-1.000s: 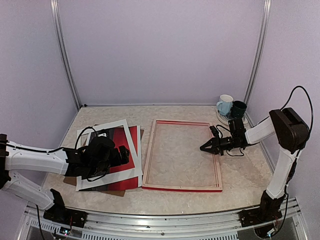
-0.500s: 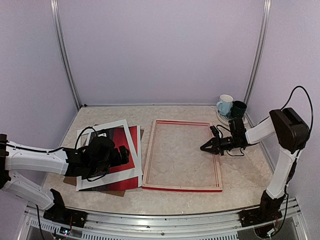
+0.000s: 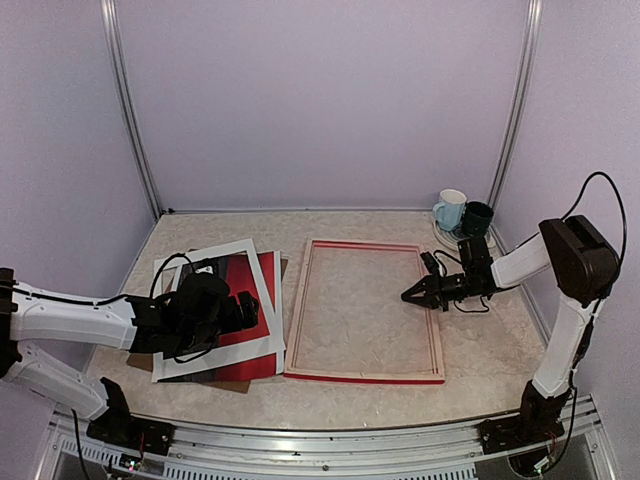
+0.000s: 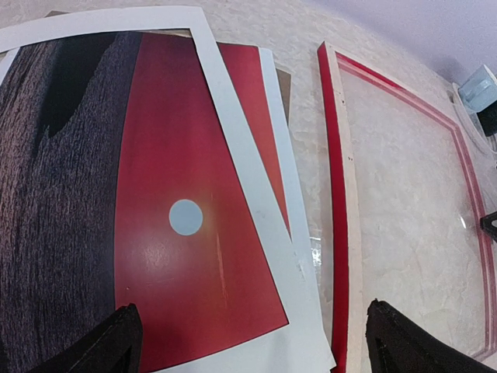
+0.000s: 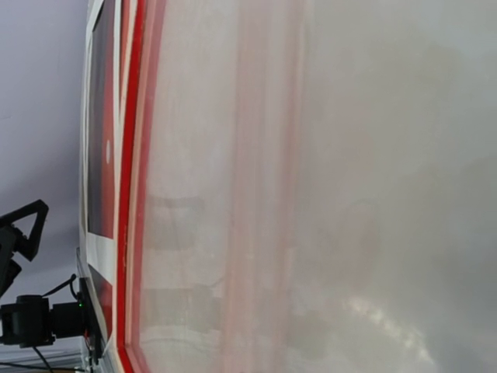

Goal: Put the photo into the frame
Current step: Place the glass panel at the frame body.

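The photo (image 3: 268, 282), red sky with a small white sun over dark water, lies flat at the left (image 4: 186, 256). A white mat (image 4: 233, 140) lies askew on top of it. My left gripper (image 3: 250, 312) hovers low over the photo's right part, open, its black fingertips (image 4: 116, 342) wide apart with nothing between them (image 4: 252, 353). The frame (image 3: 296, 310), red-faced with pale wood sides, lies flat in the middle (image 4: 339, 194). My right gripper (image 3: 410, 295) is shut, its tip at the inner side of the frame's right rail. The right wrist view shows the frame's far rail (image 5: 126, 194) and a blurred pane.
A brown backing board (image 4: 283, 81) lies under the photo and mat. A pale mug (image 3: 450, 210) and a dark mug (image 3: 477, 218) stand at the back right corner. Walls close the table on three sides.
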{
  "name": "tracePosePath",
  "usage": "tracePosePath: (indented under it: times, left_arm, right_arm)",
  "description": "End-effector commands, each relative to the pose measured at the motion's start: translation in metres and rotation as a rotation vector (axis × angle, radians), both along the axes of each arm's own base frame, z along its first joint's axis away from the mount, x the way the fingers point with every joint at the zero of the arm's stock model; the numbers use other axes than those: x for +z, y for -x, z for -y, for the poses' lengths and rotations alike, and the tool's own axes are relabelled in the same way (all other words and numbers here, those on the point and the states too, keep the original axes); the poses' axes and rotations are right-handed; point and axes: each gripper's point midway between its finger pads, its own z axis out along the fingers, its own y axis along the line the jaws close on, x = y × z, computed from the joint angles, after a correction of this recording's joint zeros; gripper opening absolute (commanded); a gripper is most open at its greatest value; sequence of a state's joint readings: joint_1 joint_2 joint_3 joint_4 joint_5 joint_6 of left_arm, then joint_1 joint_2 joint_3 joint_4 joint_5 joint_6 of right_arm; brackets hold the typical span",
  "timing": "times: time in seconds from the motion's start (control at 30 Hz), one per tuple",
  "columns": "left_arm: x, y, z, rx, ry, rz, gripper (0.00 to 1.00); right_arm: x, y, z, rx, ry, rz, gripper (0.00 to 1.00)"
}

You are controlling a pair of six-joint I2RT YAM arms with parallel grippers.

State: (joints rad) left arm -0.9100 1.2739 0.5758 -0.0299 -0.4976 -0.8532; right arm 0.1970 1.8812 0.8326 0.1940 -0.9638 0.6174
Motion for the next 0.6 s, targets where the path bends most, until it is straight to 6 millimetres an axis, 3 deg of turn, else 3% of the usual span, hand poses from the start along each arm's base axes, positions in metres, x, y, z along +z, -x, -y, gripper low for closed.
tracePosePath:
  times: [0.0, 0.37, 0.57]
  left_arm:
    - [0.0078, -0.0038, 0.0036, 0.002, 0.019, 0.024, 0.99]
    - [0.0059, -0.0029, 0.0035, 0.000, 0.017, 0.019, 0.99]
    - [0.0022, -0.0023, 0.0037, -0.003, 0.012, 0.010, 0.99]
  right_arm:
    - [-0.0006, 0.0012, 0.0069, -0.009, 0.001, 0.001, 0.00]
    - [-0.0007, 0.0008, 0.0071, -0.007, -0.003, 0.000, 0.00]
    - [-0.0015, 0.0009, 0.0061, -0.002, -0.005, -0.002, 0.31]
